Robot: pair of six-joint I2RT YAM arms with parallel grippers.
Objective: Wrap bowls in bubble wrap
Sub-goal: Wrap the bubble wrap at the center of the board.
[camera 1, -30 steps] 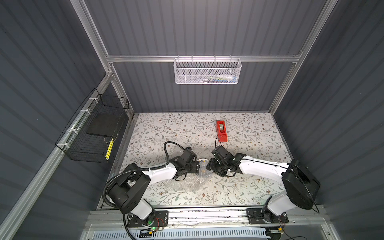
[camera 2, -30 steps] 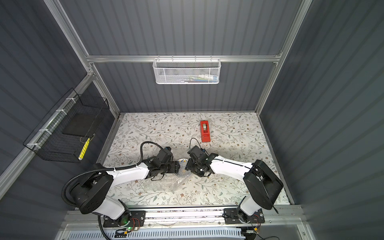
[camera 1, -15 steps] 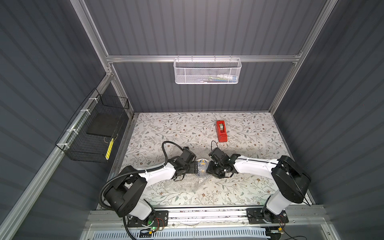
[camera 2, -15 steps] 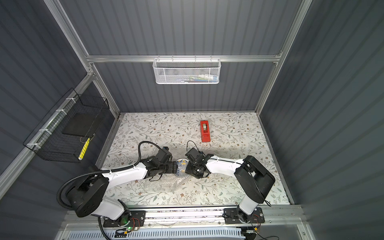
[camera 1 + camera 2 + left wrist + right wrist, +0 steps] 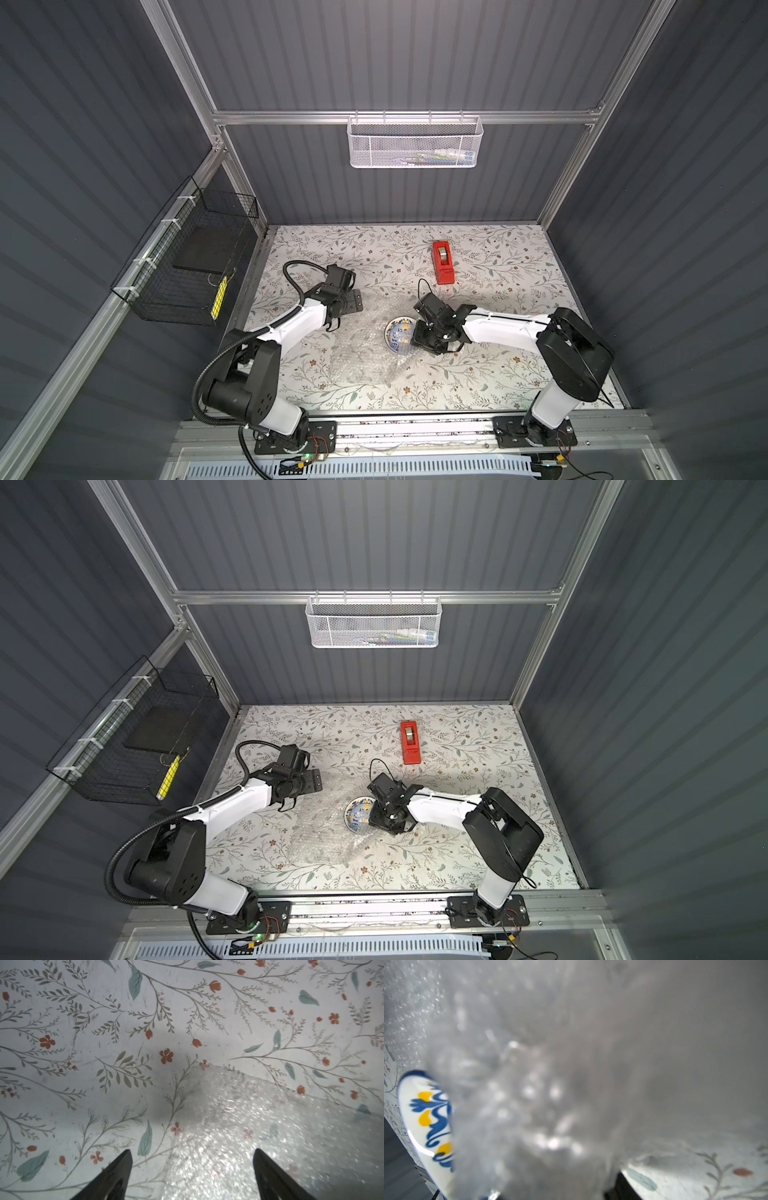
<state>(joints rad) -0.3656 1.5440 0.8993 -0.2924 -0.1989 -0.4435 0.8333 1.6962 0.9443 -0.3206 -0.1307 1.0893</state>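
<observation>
The bowl (image 5: pixel 398 333) (image 5: pixel 356 811), white with blue and yellow painting, sits on the bubble wrap (image 5: pixel 365 361) (image 5: pixel 318 837) spread on the floral table. My right gripper (image 5: pixel 419 337) (image 5: pixel 376 814) is at the bowl's right rim, shut on a bunched fold of the wrap that covers that side of the bowl. In the right wrist view the blurred bubble wrap (image 5: pixel 571 1064) fills the picture, with the bowl (image 5: pixel 421 1118) at one edge and one dark finger (image 5: pixel 619 1185) showing. My left gripper (image 5: pixel 347 306) (image 5: pixel 192 1150) stands open and empty over the wrap's far left corner (image 5: pixel 239 1126).
A red tape dispenser (image 5: pixel 443 262) (image 5: pixel 409 742) lies behind the bowl. A white mesh basket (image 5: pixel 415 143) hangs on the back wall. A black wire basket (image 5: pixel 187 266) hangs on the left wall.
My left gripper has opened wider and drawn back to the left, away from the bowl. The bowl, hidden between the grippers a second ago, now shows. The right gripper has narrowed beside it.
</observation>
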